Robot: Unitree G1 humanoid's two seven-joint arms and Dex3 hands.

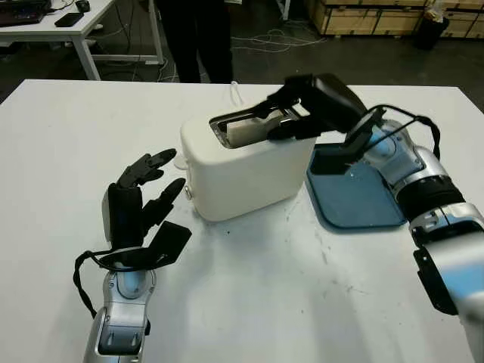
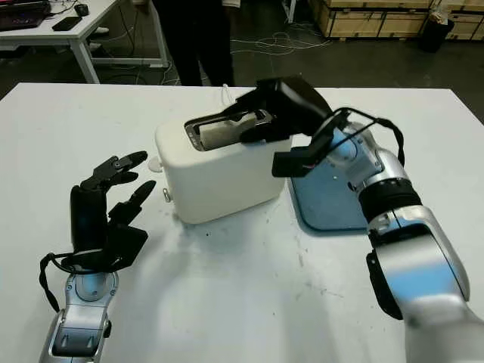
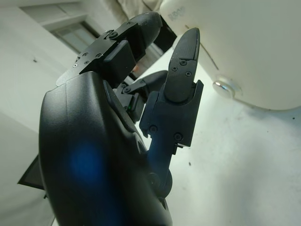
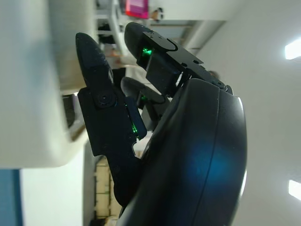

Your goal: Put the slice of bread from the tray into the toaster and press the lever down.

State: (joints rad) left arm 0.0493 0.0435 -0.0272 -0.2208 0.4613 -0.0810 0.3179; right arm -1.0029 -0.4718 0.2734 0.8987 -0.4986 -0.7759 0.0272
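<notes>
A white toaster (image 1: pixel 242 178) stands mid-table. A pale slice of bread (image 1: pixel 243 133) sits tilted in its top slot, partly sticking out. My right hand (image 1: pixel 291 121) reaches over the toaster's right end, its fingers half open on either side of the slice's right end. The blue tray (image 1: pixel 352 200) lies just right of the toaster, under my right forearm, with nothing on it. My left hand (image 1: pixel 147 193) is open, held upright just left of the toaster, fingertips close to the small lever (image 1: pixel 187 190) on that end. The lever (image 3: pixel 225 88) also appears in the left wrist view, past my left fingers (image 3: pixel 181 75).
A person's dark legs (image 1: pixel 197 38) stand beyond the table's far edge. A desk (image 1: pixel 68 23) is at the back left and wooden crates (image 1: pixel 378 15) at the back right. White table surface (image 1: pixel 287 302) spreads in front of the toaster.
</notes>
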